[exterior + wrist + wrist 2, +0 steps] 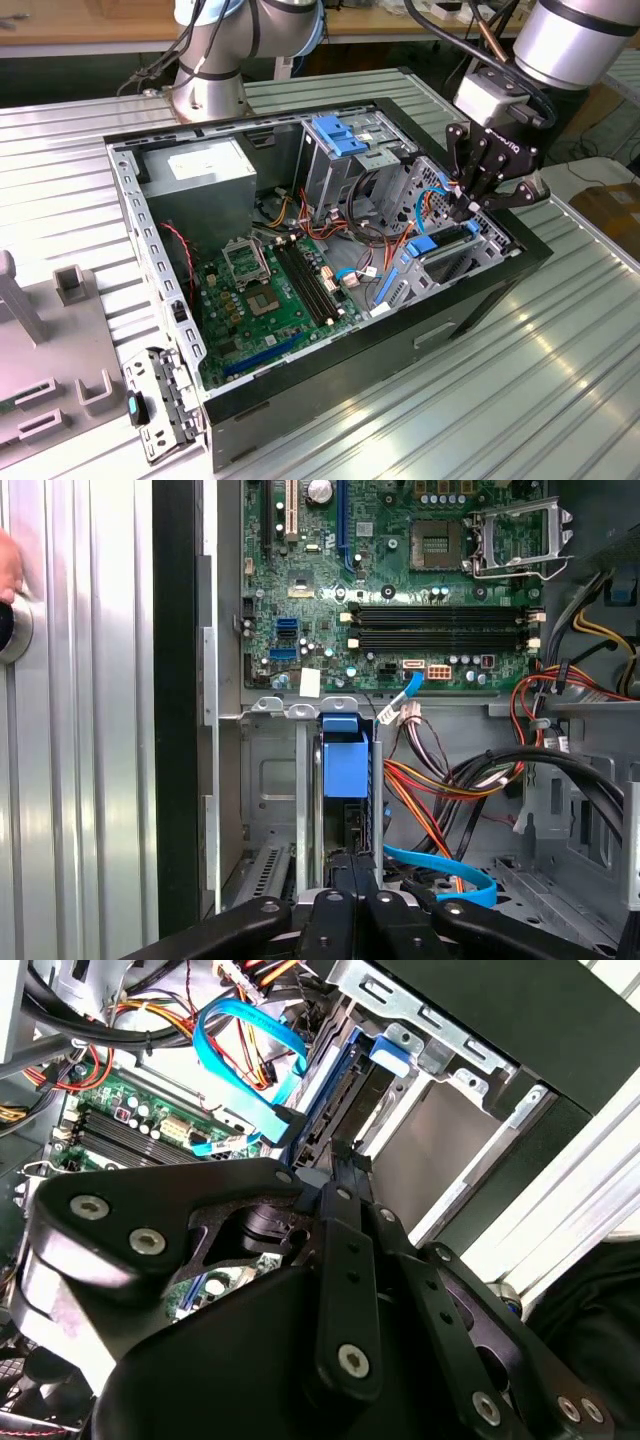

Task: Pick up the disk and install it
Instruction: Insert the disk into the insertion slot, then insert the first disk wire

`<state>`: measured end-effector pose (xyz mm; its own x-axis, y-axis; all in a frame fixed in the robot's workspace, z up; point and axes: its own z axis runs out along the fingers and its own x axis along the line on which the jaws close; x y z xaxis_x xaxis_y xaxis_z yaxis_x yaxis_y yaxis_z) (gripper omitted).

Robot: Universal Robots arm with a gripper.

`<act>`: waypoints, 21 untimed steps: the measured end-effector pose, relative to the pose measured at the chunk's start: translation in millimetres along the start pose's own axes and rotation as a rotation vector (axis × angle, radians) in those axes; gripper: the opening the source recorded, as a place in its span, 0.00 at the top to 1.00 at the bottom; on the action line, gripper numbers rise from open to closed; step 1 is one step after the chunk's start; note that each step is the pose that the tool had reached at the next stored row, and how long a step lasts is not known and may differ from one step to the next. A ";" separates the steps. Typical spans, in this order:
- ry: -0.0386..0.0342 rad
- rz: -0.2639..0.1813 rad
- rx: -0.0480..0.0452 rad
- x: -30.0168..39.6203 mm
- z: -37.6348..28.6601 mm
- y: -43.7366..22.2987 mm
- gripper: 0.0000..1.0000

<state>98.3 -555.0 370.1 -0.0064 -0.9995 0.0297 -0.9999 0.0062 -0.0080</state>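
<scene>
- The bench [560, 380] is ribbed grey metal. The open computer case [330, 385] lies on it.
- The green board [400, 580] covers much of the floor of the case. The grey metal cage [265, 780] sits at the end of the case on the exterior view's right.
- The disk [346, 765] stands on its thin edge in a slot of that cage, with its blue rails close to the metal walls. In the second wrist view the disk [335, 1085] looks deep in the slot. I cannot tell if it sits all the way in.
- The pincer [352, 875] is narrow, and its shut tips seem to rest against the near end of the disk. In the exterior view the pincer [465, 210] reaches down into the cage.
- A blue flat cable [440, 872] and some red and orange wires [420, 800] lie just beside the slot.
- To do this step well, I think the push should be slow and straight along the slot, so the rails do not jam.
- Keep the disk upright, not tilted.
- Mind the blue flat cable, so it does not get caught between the disk and the cage.
</scene>
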 end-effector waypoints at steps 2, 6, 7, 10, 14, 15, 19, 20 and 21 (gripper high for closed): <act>0.0000 0.000 0.0000 0.0 0.0 0.0 0.88; 0.0000 0.000 0.0000 0.0 0.0 -0.1 0.88; 0.0001 0.000 0.0000 0.0 0.0 -0.1 0.88; 0.0001 0.000 0.0000 0.0 0.0 -0.1 0.88; -0.0004 -0.065 0.0019 0.0 0.1 -0.8 0.88; -0.0007 -0.099 0.0029 0.0 0.2 -1.1 0.88; -0.0011 -0.147 0.0044 -0.1 0.5 -16.3 0.88; -0.0011 -0.150 0.0045 -0.1 0.6 -22.8 0.88; -0.0012 -0.158 0.0046 -0.3 0.6 -26.3 0.88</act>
<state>124.6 -554.9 369.8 0.1506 -0.9881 0.0297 -0.9885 -0.1509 -0.0079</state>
